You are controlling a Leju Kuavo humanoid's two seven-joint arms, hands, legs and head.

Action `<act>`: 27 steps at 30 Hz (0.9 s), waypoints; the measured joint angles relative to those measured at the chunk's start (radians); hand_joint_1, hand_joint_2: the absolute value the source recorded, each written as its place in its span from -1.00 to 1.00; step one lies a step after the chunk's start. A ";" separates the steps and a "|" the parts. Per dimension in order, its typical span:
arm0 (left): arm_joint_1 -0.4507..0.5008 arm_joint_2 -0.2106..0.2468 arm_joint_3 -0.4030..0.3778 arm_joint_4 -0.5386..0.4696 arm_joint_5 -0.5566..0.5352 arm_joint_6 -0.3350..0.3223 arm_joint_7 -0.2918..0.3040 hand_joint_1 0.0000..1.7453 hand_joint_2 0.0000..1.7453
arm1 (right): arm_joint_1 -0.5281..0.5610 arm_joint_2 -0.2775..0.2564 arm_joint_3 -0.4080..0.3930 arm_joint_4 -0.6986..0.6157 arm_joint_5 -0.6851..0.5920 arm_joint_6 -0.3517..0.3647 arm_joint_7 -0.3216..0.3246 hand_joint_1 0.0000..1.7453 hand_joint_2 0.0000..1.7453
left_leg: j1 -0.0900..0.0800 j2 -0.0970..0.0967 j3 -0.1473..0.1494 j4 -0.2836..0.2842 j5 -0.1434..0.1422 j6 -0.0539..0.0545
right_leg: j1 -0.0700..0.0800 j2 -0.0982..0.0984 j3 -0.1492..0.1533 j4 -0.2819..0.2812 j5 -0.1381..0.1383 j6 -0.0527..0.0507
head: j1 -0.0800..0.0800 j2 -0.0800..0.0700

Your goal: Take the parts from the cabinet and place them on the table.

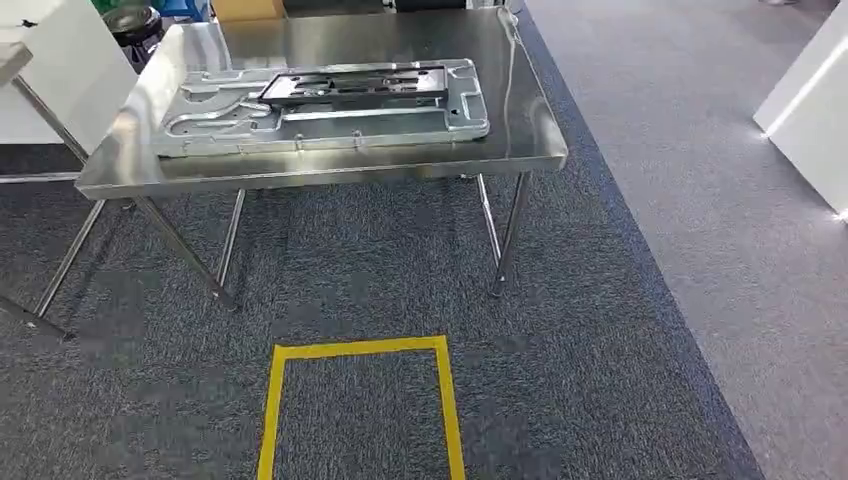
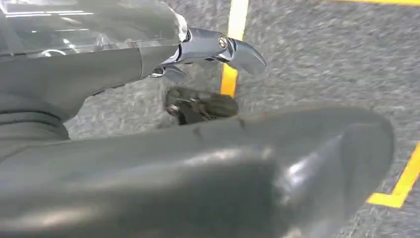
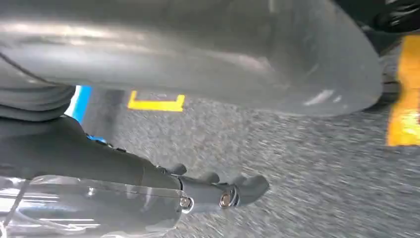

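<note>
Seen from the head: a stainless steel surface (image 1: 520,130) on thin crossed legs, standing on dark grey carpet (image 1: 600,380). Flat on that surface, a large silver part (image 1: 230,115) with pressed ribs and cut-outs, spanning most of its width. On top of the silver part, toward its far side, a darker flat frame part (image 1: 355,85), touching it. Along the surface's right side, a thin pale cable (image 1: 510,70). On the carpet in front of the surface, an open rectangle of yellow tape (image 1: 445,400). Beyond the surface's far left corner, a black round object, too small to identify. To the right of the surface, a lighter grey floor strip and a white cabinet corner (image 1: 810,120). Left hand (image 2: 208,49) over the carpet and a yellow tape line, fingers extended and apart, nothing in them. Right hand (image 3: 218,191) likewise above the carpet, fingers loosely spread, empty.
</note>
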 joint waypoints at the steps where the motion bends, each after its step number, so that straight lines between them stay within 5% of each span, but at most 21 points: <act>1: 0.000 0.000 0.000 0.000 0.000 0.000 0.001 -1.00 -1.00 | 0.000 0.000 0.000 0.000 -0.002 0.002 0.000 -1.00 -1.00 | 0.000 0.000 -0.004 0.047 0.003 -0.001 | 0.001 0.000 -0.014 0.001 0.010 0.001 | 0.000 0.000; 2: 0.000 0.000 0.000 0.000 0.000 0.001 0.002 -1.00 -1.00 | 0.000 0.000 0.000 0.000 -0.003 0.003 0.000 -1.00 -1.00 | 0.000 0.000 0.013 0.047 0.032 0.000 | 0.001 0.000 -0.026 0.004 0.018 0.002 | 0.000 0.000; 4: 0.000 0.000 0.000 0.000 0.000 0.004 0.003 -1.00 -1.00 | 0.001 0.000 -0.002 0.000 -0.008 0.003 0.002 -1.00 -1.00 | 0.000 0.000 0.117 -0.086 0.099 0.006 | 0.001 0.002 -0.044 0.010 0.029 0.008 | 0.000 0.000; 5: -0.002 0.000 0.000 0.000 -0.001 0.006 0.003 -1.00 -1.00 | 0.000 0.000 -0.004 0.000 -0.011 0.002 0.005 -1.00 -1.00 | 0.000 0.000 0.187 -0.186 0.109 0.012 | 0.002 0.002 -0.049 0.014 0.032 0.012 | 0.000 0.000; 6: -0.004 0.002 0.000 0.000 -0.001 0.009 0.004 -1.00 -1.00 | 0.000 0.002 -0.008 0.000 -0.016 -0.001 0.009 -1.00 -1.00 | -0.003 0.000 0.239 -0.268 0.080 0.019 | 0.004 0.001 -0.053 0.018 0.035 0.016 | 0.000 0.000; 7: -0.005 0.002 0.000 0.000 -0.002 0.012 0.004 -1.00 -1.00 | 0.000 0.002 -0.010 0.000 -0.019 -0.004 0.015 -1.00 -1.00 | -0.007 -0.001 0.254 -0.298 0.072 0.021 | 0.006 0.001 -0.058 0.022 0.039 0.022 | 0.000 0.000; 11: 0.000 0.003 0.000 0.000 -0.002 0.013 0.005 -1.00 -1.00 | 0.000 0.002 -0.027 0.000 -0.034 -0.008 0.033 -1.00 -1.00 | 0.000 0.002 0.241 -0.311 0.085 0.046 | 0.002 0.001 -0.063 0.032 0.044 0.046 | 0.000 0.000; 12: -0.001 0.003 0.000 0.000 -0.003 0.010 0.005 -1.00 -1.00 | 0.001 0.002 -0.032 0.000 -0.039 -0.009 0.035 -1.00 -1.00 | -0.001 0.003 0.235 -0.311 0.089 0.052 | 0.003 0.004 -0.077 0.063 0.013 0.050 | 0.000 0.000; 14: -0.001 0.006 0.000 0.000 -0.006 0.007 0.005 -1.00 -1.00 | 0.005 0.002 -0.040 0.000 -0.044 -0.013 0.037 -1.00 -1.00 | -0.003 0.005 0.222 -0.310 0.097 0.059 | 0.000 0.007 -0.147 0.222 -0.089 0.056 | 0.000 0.000; 15: -0.001 0.008 0.000 0.000 -0.006 0.007 0.005 -1.00 -1.00 | 0.006 0.002 -0.045 0.000 -0.045 -0.015 0.037 -1.00 1.00 | -0.005 0.005 0.216 -0.309 0.101 0.059 | -0.001 0.007 -0.180 0.303 -0.123 0.059 | 0.000 0.000; 16: 0.000 0.010 0.000 0.000 -0.006 0.007 0.006 -1.00 -1.00 | 0.007 0.002 -0.048 0.001 -0.046 -0.016 0.037 -1.00 1.00 | -0.006 0.005 0.212 -0.308 0.104 0.059 | -0.003 0.006 -0.195 0.347 -0.132 0.060 | 0.000 0.000; 18: 0.001 0.010 0.000 0.000 -0.005 0.007 0.009 -1.00 -1.00 | 0.009 0.003 -0.051 0.002 -0.047 -0.017 0.036 -1.00 1.00 | -0.007 0.004 0.210 -0.304 0.105 0.057 | -0.005 0.006 -0.152 0.285 -0.085 0.060 | 0.000 0.000; 20: 0.000 0.010 0.001 0.000 0.001 0.008 0.016 -1.00 -1.00 | 0.008 0.002 -0.052 0.002 -0.046 -0.017 0.032 -1.00 1.00 | -0.007 0.004 0.214 -0.297 0.102 0.053 | -0.005 0.006 -0.050 0.101 0.000 0.053 | 0.000 0.000; 21: 0.000 0.008 0.001 0.000 0.002 0.009 0.018 -1.00 -1.00 | 0.008 0.001 -0.052 0.002 -0.044 -0.017 0.032 -1.00 1.00 | -0.007 0.004 0.210 -0.293 0.099 0.048 | -0.003 0.006 -0.019 0.036 0.004 0.044 | 0.000 0.000; 23: -0.003 0.008 0.002 0.000 0.003 0.010 0.023 -1.00 -1.00 | 0.006 0.001 -0.053 0.002 -0.041 -0.016 0.043 -1.00 1.00 | -0.018 0.004 0.199 -0.278 0.096 0.050 | -0.004 0.008 -0.020 0.022 0.004 0.046 | 0.000 0.000; 24: -0.003 0.008 0.002 0.000 0.003 0.010 0.024 -1.00 1.00 | 0.006 0.001 -0.053 0.002 -0.040 -0.018 0.051 -1.00 1.00 | -0.017 0.004 0.198 -0.278 0.095 0.046 | -0.001 0.009 -0.021 0.022 0.003 0.044 | 0.000 0.000; 27: -0.003 0.008 0.003 0.000 0.011 0.010 0.031 -1.00 1.00 | 0.008 0.000 -0.059 0.002 -0.040 -0.019 0.064 -1.00 1.00 | -0.014 0.003 0.198 -0.280 0.098 0.040 | 0.003 0.008 -0.023 0.025 0.002 0.037 | 0.000 0.000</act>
